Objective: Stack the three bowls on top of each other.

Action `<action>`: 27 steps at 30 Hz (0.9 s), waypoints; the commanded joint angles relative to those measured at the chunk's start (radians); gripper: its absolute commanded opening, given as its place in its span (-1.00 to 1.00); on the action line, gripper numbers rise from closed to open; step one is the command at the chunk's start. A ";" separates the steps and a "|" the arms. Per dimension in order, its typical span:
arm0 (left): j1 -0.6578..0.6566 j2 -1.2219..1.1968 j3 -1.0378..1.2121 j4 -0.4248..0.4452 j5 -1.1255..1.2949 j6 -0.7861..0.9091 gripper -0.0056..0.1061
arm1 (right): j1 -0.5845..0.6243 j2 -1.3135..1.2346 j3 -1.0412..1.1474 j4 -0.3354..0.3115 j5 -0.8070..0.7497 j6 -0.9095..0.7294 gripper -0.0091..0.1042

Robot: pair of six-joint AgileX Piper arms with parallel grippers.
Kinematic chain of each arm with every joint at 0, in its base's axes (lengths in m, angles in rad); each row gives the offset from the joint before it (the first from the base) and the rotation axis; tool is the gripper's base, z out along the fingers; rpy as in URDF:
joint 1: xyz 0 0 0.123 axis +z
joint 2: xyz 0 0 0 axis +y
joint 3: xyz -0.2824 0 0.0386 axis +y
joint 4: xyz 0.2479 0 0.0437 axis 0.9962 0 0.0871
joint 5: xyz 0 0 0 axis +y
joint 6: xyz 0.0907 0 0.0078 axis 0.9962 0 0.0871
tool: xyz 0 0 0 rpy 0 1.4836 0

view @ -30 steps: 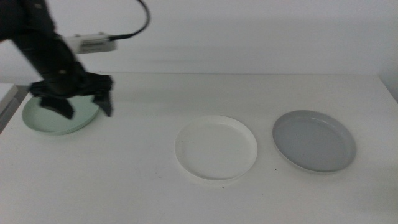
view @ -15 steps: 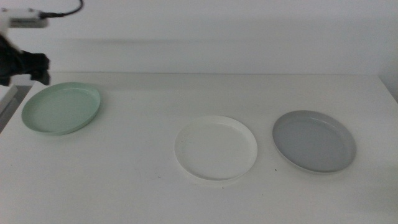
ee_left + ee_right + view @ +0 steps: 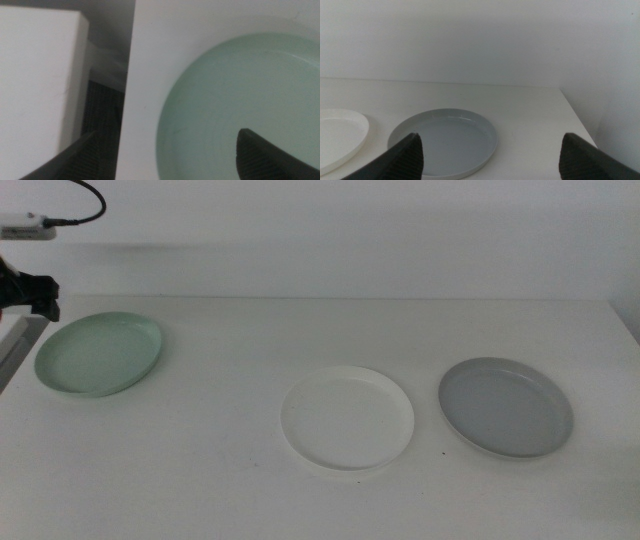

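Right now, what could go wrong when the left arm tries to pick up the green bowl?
The green bowl lies close to the table's left edge, so a push might slide it off. The open left gripper straddles that edge, so one jaw could strike the table. The right gripper waits, part open, well away from the grey bowl.

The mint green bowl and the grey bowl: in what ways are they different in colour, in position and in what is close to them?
The mint green bowl is pale green; the grey bowl is mid grey. The green one lies at the table's far left, near the edge; the grey one lies at the right, close beside the white bowl. The open left gripper is at the green bowl's far edge; nothing is over the grey bowl in the middle view. Both are shallow, round, flat on the table and empty.
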 commanded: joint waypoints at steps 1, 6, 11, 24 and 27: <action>0.003 0.035 -0.033 -0.015 0.009 0.017 0.78 | -0.003 -0.005 0.003 -0.011 -0.010 -0.003 0.72; 0.003 0.090 -0.034 -0.027 0.001 0.026 0.78 | -0.003 -0.005 0.003 -0.011 -0.010 -0.003 0.72; 0.003 0.126 -0.034 -0.027 0.001 0.026 0.78 | -0.003 -0.005 0.003 -0.011 -0.010 -0.003 0.72; 0.003 0.175 -0.034 -0.053 0.020 0.024 0.10 | -0.003 -0.005 0.003 -0.011 -0.010 -0.003 0.72; 0.008 0.173 -0.034 -0.062 0.034 0.021 -0.35 | -0.003 -0.005 0.003 -0.011 -0.010 -0.003 0.72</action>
